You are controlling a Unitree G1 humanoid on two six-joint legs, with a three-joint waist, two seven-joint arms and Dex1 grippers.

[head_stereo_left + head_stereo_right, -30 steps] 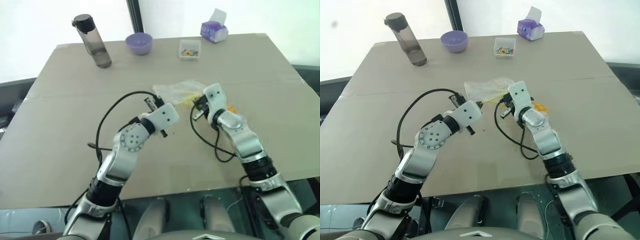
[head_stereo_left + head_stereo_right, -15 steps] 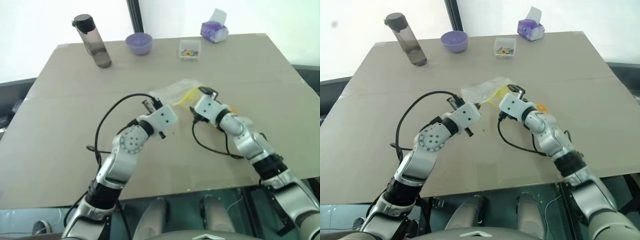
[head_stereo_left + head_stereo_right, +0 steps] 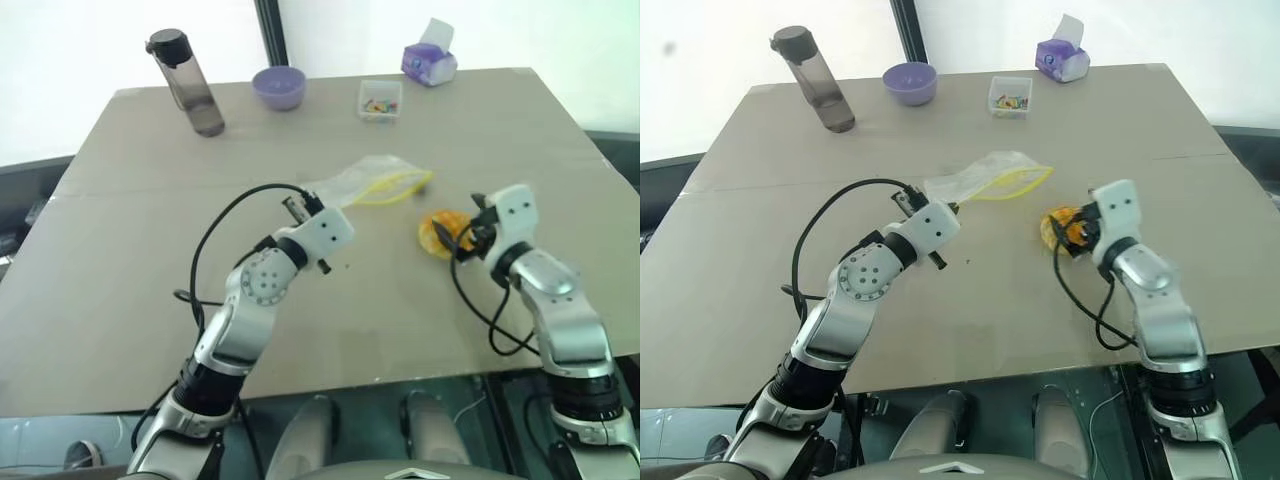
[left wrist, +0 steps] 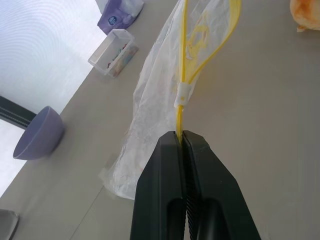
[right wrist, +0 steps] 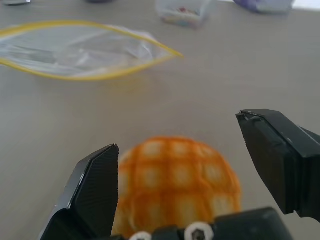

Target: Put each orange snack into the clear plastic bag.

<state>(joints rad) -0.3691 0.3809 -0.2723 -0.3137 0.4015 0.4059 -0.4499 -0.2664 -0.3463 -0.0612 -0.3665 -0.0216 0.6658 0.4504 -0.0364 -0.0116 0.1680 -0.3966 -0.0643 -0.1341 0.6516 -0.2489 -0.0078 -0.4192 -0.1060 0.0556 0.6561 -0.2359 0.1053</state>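
Bun point(image 3: 437, 232) lies on the surface just before the wide-open right tool point(image 5: 192, 180), bag point(image 3: 365, 182) mouth left of it, pinched by the left tool point(image 4: 183, 142).

**R arm off bag, now at bun**

Right gripper point(image 5: 185, 165) pulled away from bag point(image 3: 365, 183) mouth, swung out beside it to bun point(image 3: 441, 233); fingers spread wide either side. Bag mouth, earlier hidden behind arm, now shows open.
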